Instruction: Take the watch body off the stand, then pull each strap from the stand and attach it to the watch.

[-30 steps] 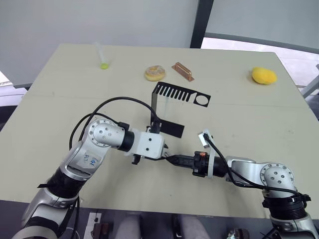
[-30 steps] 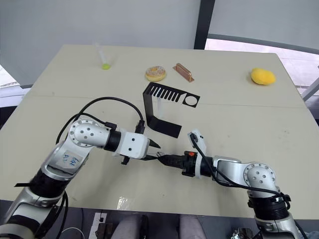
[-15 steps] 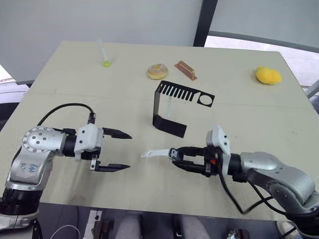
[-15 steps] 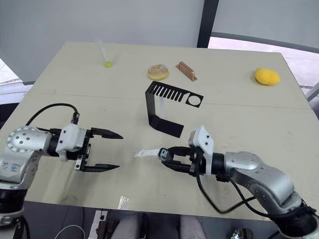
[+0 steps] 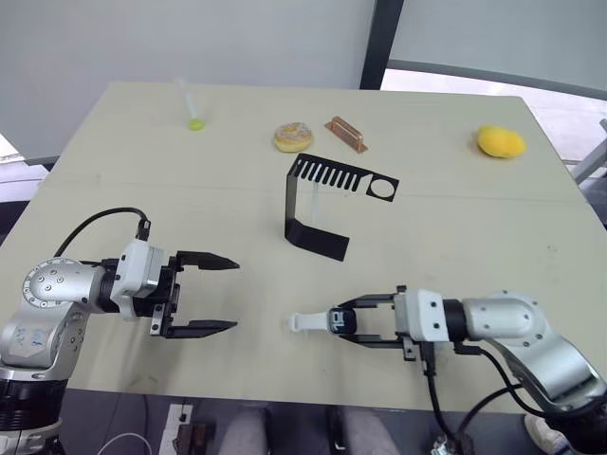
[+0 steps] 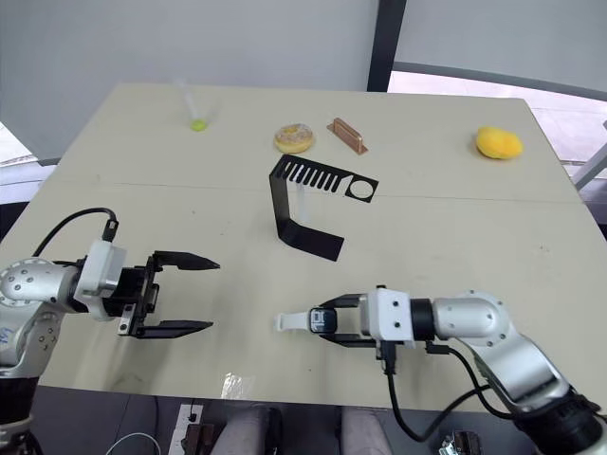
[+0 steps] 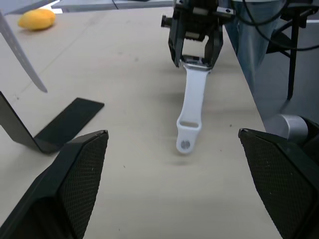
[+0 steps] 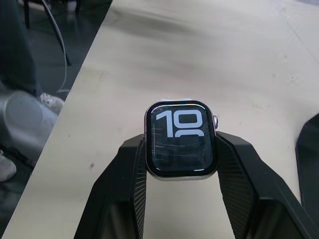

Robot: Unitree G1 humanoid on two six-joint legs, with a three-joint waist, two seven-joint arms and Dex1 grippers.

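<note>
The right end effector clamps the watch by its sides so its white strap trails ahead toward the wide-open, empty left end effector

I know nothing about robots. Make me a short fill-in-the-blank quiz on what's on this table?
The right gripper is shut on the watch ____.
The left gripper has its fingers ____.
One white strap is attached to the ____.
The stand is coloured ____.

Answers: body; open; watch body; black
</note>
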